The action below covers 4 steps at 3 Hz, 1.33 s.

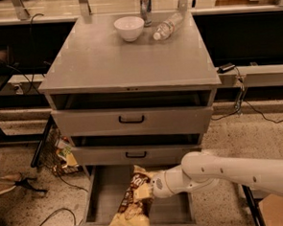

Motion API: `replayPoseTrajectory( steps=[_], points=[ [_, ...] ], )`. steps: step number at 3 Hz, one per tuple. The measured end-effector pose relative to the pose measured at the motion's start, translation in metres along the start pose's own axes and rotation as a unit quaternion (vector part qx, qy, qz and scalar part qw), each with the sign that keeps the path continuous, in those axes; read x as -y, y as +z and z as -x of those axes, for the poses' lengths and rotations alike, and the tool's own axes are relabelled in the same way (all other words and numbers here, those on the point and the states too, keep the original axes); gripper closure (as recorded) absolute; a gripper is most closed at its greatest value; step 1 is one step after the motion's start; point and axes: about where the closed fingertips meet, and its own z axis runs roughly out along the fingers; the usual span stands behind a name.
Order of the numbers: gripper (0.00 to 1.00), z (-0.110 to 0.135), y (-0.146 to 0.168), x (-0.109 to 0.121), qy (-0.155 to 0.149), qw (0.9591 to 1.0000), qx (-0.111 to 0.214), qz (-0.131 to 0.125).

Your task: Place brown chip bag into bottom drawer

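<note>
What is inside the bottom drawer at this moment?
The brown chip bag is in the bottom drawer, tilted, its lower end reaching the front wall. The gripper is at its upper part. The floor under the bag and the arm is covered.

We see the gripper (147,190), on a white arm (222,170) reaching in from the right, against the brown chip bag (133,209) in the open bottom drawer (105,194), the bag's lower end over the drawer's front edge, below a cabinet top (129,63) bearing a bowl (129,28), can (145,2) and toppled bottle (167,26).
</note>
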Motion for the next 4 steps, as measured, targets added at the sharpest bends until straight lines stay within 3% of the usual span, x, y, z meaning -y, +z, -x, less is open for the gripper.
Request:
replayPoseTrajectory(
  steps=[1,2,3,4],
  points=[
    [1.00,0.010,0.021,0.054,0.031,0.9987,0.039,0.008],
    [1.00,0.023,0.059,0.105,0.067,0.9948,0.070,0.031],
    [0.81,0.020,0.110,0.147,0.117,0.9894,0.067,0.053],
    [0.57,0.013,0.145,0.170,0.158,0.9832,0.061,0.068]
  ],
)
